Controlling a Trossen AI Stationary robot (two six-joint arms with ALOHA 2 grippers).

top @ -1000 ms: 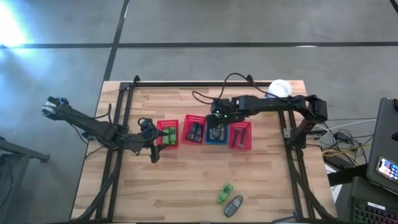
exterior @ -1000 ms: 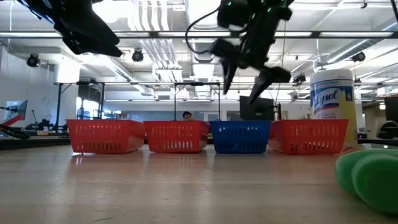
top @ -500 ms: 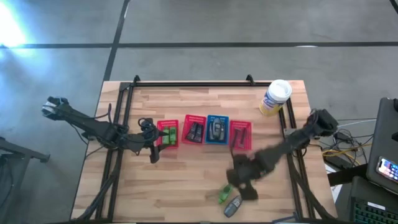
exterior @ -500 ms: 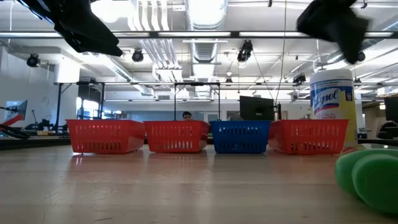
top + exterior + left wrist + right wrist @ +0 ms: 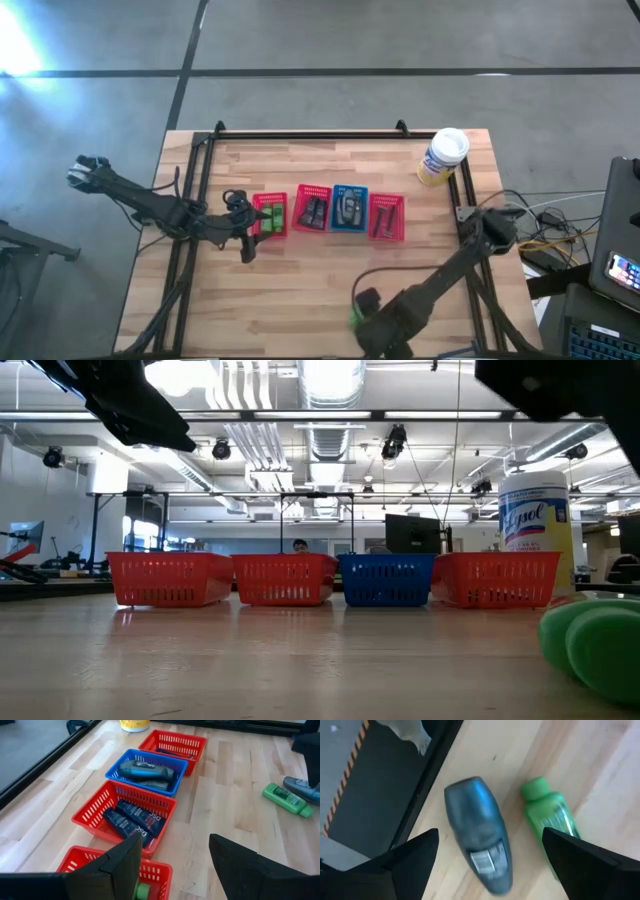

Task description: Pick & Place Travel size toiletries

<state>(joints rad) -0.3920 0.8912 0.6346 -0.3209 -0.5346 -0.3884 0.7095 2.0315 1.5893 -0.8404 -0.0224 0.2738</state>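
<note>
A grey oval bottle (image 5: 479,839) and a bright green tube (image 5: 550,815) lie side by side on the wood near the table's near edge. My right gripper (image 5: 490,836) hangs open above them, pointing down, one finger on either side of the grey bottle; I see no touch. In the high view the right arm (image 5: 385,320) covers the bottle, and only a bit of the green tube (image 5: 355,316) shows. My left gripper (image 5: 175,849) waits open by the leftmost red basket (image 5: 270,215). Other toiletries lie in the baskets.
Four mesh baskets stand in a row mid-table: red with green tubes (image 5: 117,870), red with black tubes (image 5: 125,815), blue with grey bottles (image 5: 147,770), red with razors (image 5: 172,745). A white canister (image 5: 443,157) stands at the far right corner. The table's near edge (image 5: 427,795) lies close to the bottle.
My right gripper has swung from above the blue basket toward the table's near edge. It now hangs over the loose grey bottle and green tube. The left arm has kept still.
</note>
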